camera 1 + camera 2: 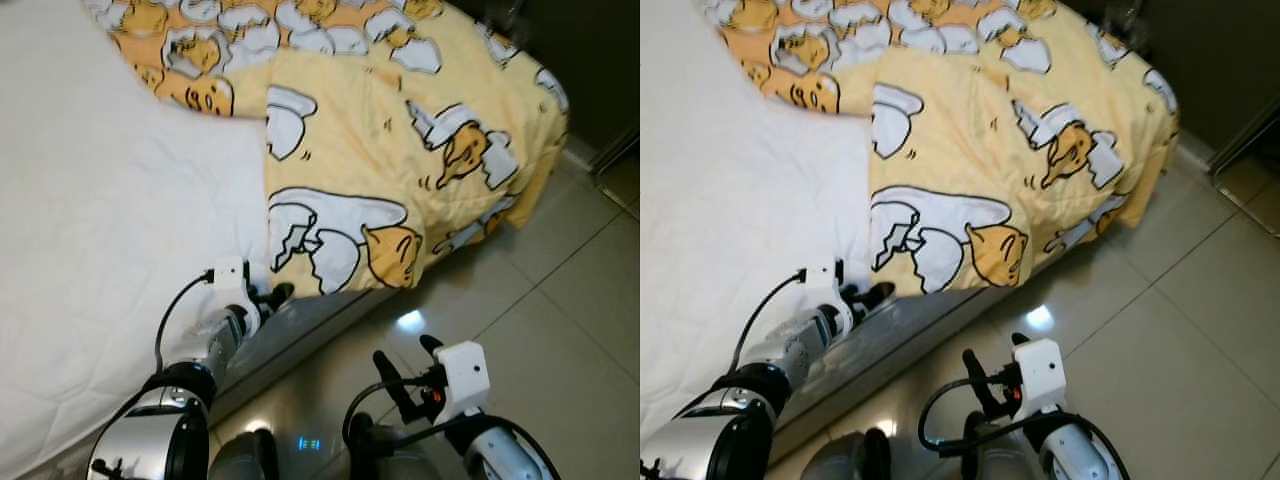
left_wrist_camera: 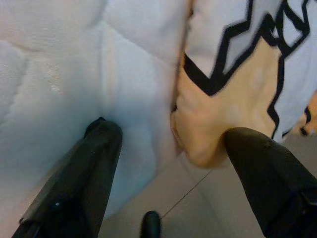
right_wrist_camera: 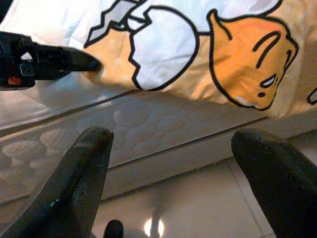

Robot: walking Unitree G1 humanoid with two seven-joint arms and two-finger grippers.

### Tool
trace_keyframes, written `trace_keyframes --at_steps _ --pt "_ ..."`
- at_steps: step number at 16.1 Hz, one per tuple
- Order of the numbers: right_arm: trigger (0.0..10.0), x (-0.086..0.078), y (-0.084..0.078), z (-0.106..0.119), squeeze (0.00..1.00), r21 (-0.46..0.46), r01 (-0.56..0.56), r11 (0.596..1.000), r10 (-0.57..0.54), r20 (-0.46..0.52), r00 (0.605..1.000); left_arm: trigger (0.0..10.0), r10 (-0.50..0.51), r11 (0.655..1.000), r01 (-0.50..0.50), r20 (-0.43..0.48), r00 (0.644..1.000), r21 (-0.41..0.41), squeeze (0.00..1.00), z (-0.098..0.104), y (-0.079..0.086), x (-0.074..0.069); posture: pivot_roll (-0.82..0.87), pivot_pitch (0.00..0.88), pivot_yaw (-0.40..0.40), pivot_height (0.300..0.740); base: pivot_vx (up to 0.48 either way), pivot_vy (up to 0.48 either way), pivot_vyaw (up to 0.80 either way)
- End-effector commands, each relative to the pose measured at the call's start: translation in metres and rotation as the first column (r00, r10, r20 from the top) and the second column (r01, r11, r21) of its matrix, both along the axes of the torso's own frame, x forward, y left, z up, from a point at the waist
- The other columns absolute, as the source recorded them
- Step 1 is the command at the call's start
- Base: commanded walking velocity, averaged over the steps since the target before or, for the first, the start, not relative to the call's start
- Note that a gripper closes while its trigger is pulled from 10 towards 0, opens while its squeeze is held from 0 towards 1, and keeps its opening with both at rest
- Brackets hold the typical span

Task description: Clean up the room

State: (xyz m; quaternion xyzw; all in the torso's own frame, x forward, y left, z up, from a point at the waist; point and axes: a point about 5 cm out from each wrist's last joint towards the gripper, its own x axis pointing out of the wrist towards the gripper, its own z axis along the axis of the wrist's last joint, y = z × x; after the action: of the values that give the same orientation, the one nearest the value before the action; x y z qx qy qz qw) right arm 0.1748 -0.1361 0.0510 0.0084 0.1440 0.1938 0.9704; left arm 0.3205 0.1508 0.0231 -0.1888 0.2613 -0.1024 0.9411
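- Looking down, I am seeing a bed with a white quilted mattress (image 1: 90,260) and a yellow blanket (image 1: 400,130) printed with cracked eggshells and orange yolk figures, its cloth soft and rumpled.
- I am seeing the blanket covering the far part of the bed and draping over the near side edge and far corner, hanging toward the glossy tiled floor (image 1: 560,330).
- I am watching a lamp glare sitting on the tiles just below the hanging hem.
- I am holding the left gripper (image 1: 270,298) at the mattress's side edge, right where the blanket's lower corner hangs.
- In the left wrist view its fingers (image 2: 94,163) are standing apart, one against the white quilting, the other beside the blanket's folded hem (image 2: 208,129), which is lying between them, unclamped.
- I am keeping the right gripper (image 1: 405,368) high over the floor, near the bed's side, fingers (image 3: 84,173) spread wide and facing the mattress's side panel (image 3: 163,129), well short of the blanket.
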Motion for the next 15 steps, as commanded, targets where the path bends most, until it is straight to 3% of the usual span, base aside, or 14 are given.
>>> trace_keyframes --at_steps 1,4,5,6,10,12,15 --pt "10.0 -0.003 -0.003 0.001 0.00 0.006 0.012 1.000 -0.012 -0.012 1.000 10.0 0.006 0.998 -0.008 -0.026 1.000 -0.060 0.00 -0.006 -0.003 -0.005 -0.20 0.296 -0.001 0.740 0.000 0.000 0.00" --pt "10.0 -0.004 -0.004 0.002 0.00 0.007 0.017 1.000 -0.017 -0.015 1.000 10.0 0.032 0.985 -0.031 0.003 0.999 -0.170 0.00 0.000 -0.007 -0.002 -0.21 0.297 0.001 0.740 0.000 0.000 0.00" --pt "10.0 -0.006 -0.003 0.002 0.00 0.009 0.012 1.000 -0.012 -0.023 1.000 0.0 0.059 0.962 -0.045 0.042 0.997 -0.268 0.00 0.007 -0.011 0.002 -0.21 0.298 0.004 0.740 0.000 0.000 0.00" --pt "10.0 -0.007 -0.001 0.001 0.00 0.013 0.008 1.000 -0.007 -0.031 1.000 0.0 0.088 0.939 -0.064 0.056 0.995 -0.337 0.00 0.011 -0.014 0.005 -0.21 0.298 0.007 0.740 0.000 0.000 0.00" --pt "10.0 -0.007 0.001 0.001 0.00 0.020 0.008 1.000 -0.007 -0.041 0.999 0.0 0.024 0.895 0.007 0.064 0.998 -0.447 0.00 0.013 -0.034 0.003 -0.21 0.294 0.020 0.740 0.000 0.000 0.00" --pt "10.0 -0.010 0.000 0.000 0.00 0.019 0.012 1.000 -0.011 -0.051 0.999 0.0 -0.045 0.899 0.071 0.070 0.996 -0.431 0.00 0.011 -0.044 -0.002 -0.21 0.295 0.022 0.740 0.000 0.000 0.00" --pt "10.0 -0.010 0.002 -0.001 0.00 0.019 0.012 1.000 -0.011 -0.059 0.998 0.0 -0.010 0.931 0.035 0.070 0.998 -0.363 0.00 0.005 -0.038 -0.003 -0.22 0.297 0.025 0.740 0.000 0.000 0.00"
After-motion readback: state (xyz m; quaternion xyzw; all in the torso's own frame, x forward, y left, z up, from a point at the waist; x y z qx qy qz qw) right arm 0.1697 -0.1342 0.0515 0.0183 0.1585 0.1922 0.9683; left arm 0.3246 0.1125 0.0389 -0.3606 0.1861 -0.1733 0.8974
